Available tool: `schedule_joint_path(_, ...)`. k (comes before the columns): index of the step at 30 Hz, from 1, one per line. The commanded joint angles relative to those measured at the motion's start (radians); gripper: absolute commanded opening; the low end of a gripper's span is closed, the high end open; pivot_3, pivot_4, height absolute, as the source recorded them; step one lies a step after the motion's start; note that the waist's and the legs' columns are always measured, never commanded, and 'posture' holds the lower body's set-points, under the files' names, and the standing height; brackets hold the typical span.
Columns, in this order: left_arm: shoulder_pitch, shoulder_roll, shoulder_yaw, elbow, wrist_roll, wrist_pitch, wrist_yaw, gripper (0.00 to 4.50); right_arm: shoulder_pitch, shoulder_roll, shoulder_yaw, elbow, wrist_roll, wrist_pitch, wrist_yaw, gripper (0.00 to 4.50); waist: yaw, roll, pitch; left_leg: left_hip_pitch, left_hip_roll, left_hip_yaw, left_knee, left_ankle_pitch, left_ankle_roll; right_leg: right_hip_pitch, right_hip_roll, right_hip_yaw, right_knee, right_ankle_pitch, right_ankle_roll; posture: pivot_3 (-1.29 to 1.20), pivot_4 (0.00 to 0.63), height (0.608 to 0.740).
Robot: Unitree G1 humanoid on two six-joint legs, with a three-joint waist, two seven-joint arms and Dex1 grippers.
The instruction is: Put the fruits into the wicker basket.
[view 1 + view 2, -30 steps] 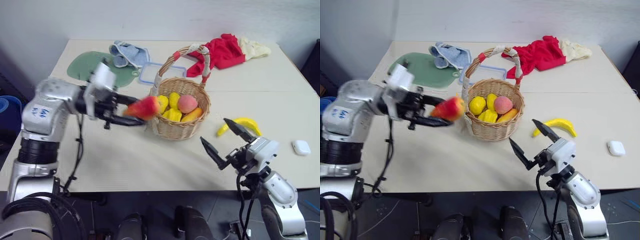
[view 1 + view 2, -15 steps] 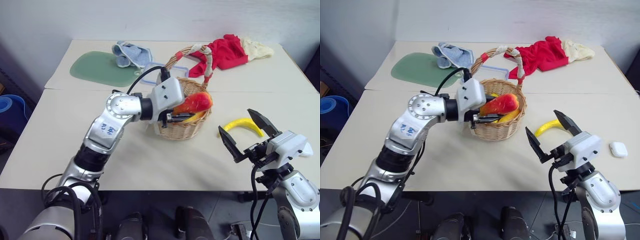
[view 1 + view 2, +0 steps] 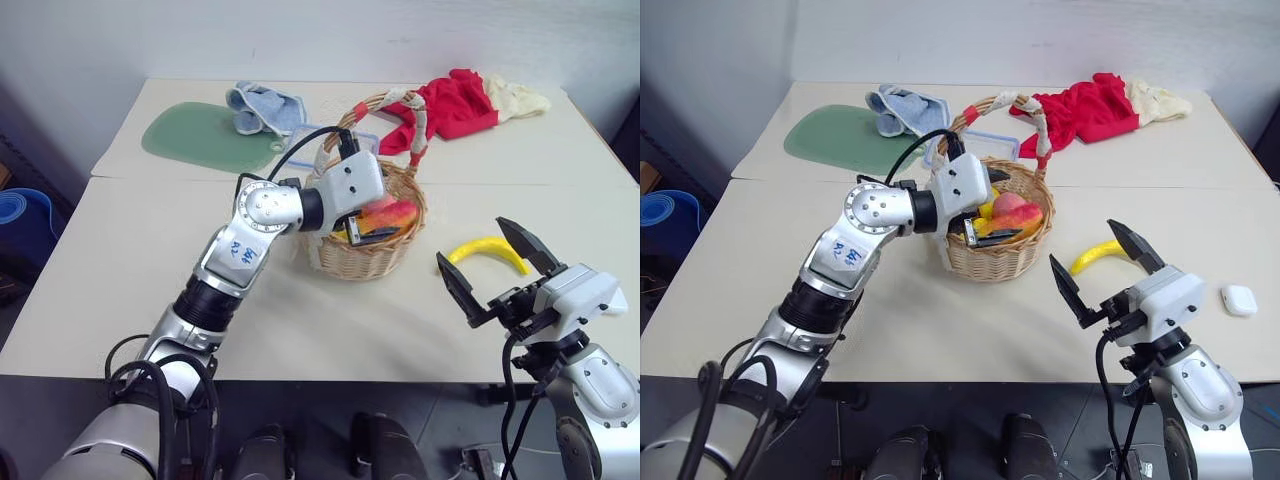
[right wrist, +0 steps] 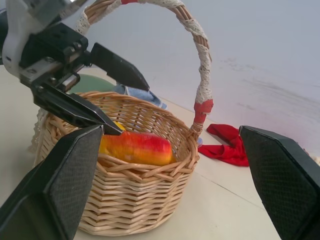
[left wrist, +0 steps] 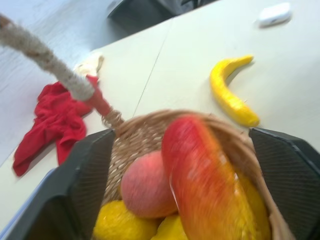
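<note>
Pale table boards carried the wicker basket near the middle, with a red cloth and a green mat behind it. Over the basket's rim hung the left claw, fingers spread apart, and the mango lay free between them on top of the peach and lemons. On the bare table beside the basket lay the banana. Just short of it, the right claw stood wide open and empty.

Background: two beige counters butted together, plain white wall behind.
Seam runs across mid-surface; dark floor under the near edge, blue bin off the left edge.
</note>
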Motion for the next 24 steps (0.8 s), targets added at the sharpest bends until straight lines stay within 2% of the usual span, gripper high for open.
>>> schedule_joint_path(1,-0.055,-0.012,0.106,-0.069,-0.151,0.041,-0.075,4.48,0.021,-0.042,-0.063,-0.035,0.031,0.010,0.027,4.50,0.001,0.000,0.000,0.000,0.000,0.000,0.000,0.000,0.000,0.000,0.000,0.000,0.000,0.000,0.000,0.00,0.150,0.740)
schedule_joint_path(4,-0.024,0.051,0.168,-0.098,-0.312,0.071,-0.266,4.48,0.086,-0.089,-0.185,-0.004,0.081,0.009,0.075,4.50,0.001,0.000,0.000,0.000,0.000,0.000,0.000,0.000,0.000,0.000,-0.001,0.000,0.000,0.000,0.000,0.00,0.150,0.740)
schedule_joint_path(6,0.035,0.137,0.251,-0.096,-0.447,0.067,-0.451,4.48,0.176,-0.108,-0.286,0.057,0.106,-0.036,0.150,4.50,-0.003,0.001,-0.001,0.000,0.000,0.000,-0.001,0.000,0.000,0.000,0.000,-0.001,0.001,0.000,0.000,0.00,0.150,0.740)
schedule_joint_path(8,0.078,0.212,0.302,-0.065,-0.504,0.045,-0.566,4.48,0.247,-0.112,-0.350,0.116,0.117,-0.087,0.220,4.50,-0.005,0.002,-0.001,0.001,0.001,0.000,-0.001,0.000,0.000,0.000,0.002,0.000,0.001,0.000,0.000,0.00,0.150,0.740)
schedule_joint_path(9,0.097,0.252,0.308,-0.037,-0.486,0.003,-0.601,4.48,0.276,-0.106,-0.374,0.155,0.119,-0.115,0.246,4.50,-0.004,0.002,-0.001,0.001,0.001,0.000,-0.002,0.000,-0.001,0.000,0.003,0.000,0.000,0.000,-0.001,0.00,0.150,0.740)
schedule_joint_path(12,0.154,0.333,0.359,-0.001,-0.451,-0.088,-0.621,4.48,0.338,-0.087,-0.425,0.272,0.108,-0.178,0.285,4.50,-0.005,0.002,-0.001,0.002,0.000,-0.001,0.000,0.000,-0.002,0.001,0.005,0.002,-0.002,-0.001,-0.001,0.00,0.150,0.740)
schedule_joint_path(19,0.386,0.449,0.465,-0.077,-0.507,-0.062,-0.628,4.48,0.415,-0.027,-0.444,0.429,0.052,-0.310,0.305,4.50,-0.005,0.002,-0.001,0.004,0.001,-0.001,-0.002,0.000,-0.002,0.002,0.001,0.004,-0.001,-0.001,-0.001,0.00,0.150,0.740)
schedule_joint_path(22,0.533,0.513,0.538,-0.033,-0.475,-0.119,-0.626,4.48,0.458,-0.028,-0.445,0.486,0.060,-0.328,0.342,4.50,-0.009,0.004,-0.001,0.005,0.001,0.000,-0.002,0.000,-0.002,0.002,0.001,0.004,-0.001,-0.001,-0.002,0.00,0.150,0.740)
schedule_joint_path(24,0.596,0.531,0.564,-0.052,-0.484,-0.125,-0.620,4.48,0.433,-0.073,-0.447,0.516,0.079,-0.327,0.372,4.50,-0.010,0.004,-0.001,0.006,0.002,0.000,-0.003,-0.001,-0.003,0.002,0.001,0.005,-0.001,-0.001,-0.002,0.00,0.150,0.740)
